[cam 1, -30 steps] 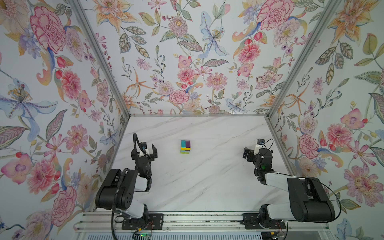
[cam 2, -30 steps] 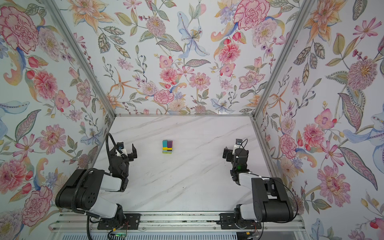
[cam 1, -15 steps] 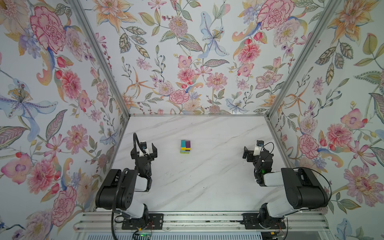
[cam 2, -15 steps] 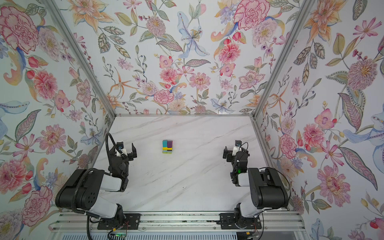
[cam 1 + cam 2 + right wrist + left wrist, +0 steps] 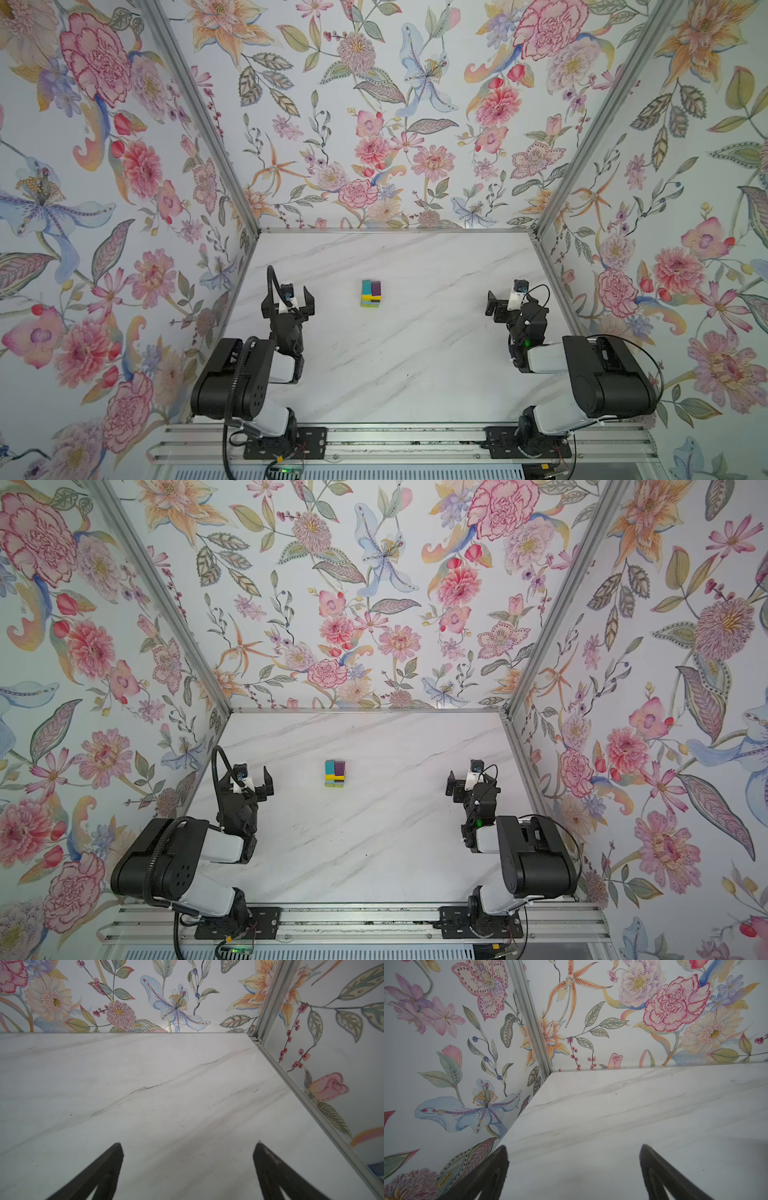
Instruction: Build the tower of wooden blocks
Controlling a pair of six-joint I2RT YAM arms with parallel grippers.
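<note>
in a top view: finding the tower (image 5: 370,293) standing upright in the middle of the table (image 5: 415,374), a teal block (image 5: 366,286) and a purple block (image 5: 376,287) lying side by side on top, yellow and green showing beneath. spotting no loose blocks, so judging the build done and the step as resting clear.

in a top view: reading the left gripper (image 5: 248,785) as spread wide and empty, well apart from the tower (image 5: 335,774); reading the right gripper (image 5: 461,787) likewise wide, holding nothing, well apart on the opposite side.

in the left wrist view: seeing 2 dark fingers (image 5: 481,1178) parted over bare table, nothing between, tower out of frame.

in the right wrist view: seeing 2 fingers (image 5: 104,1167) apart, gap empty, wall (image 5: 342,1053) near.

doing it well: parking both arms slowly, swinging nothing toward the middle, avoiding any knock to the table, guarding against toppling so narrow a stack.
</note>
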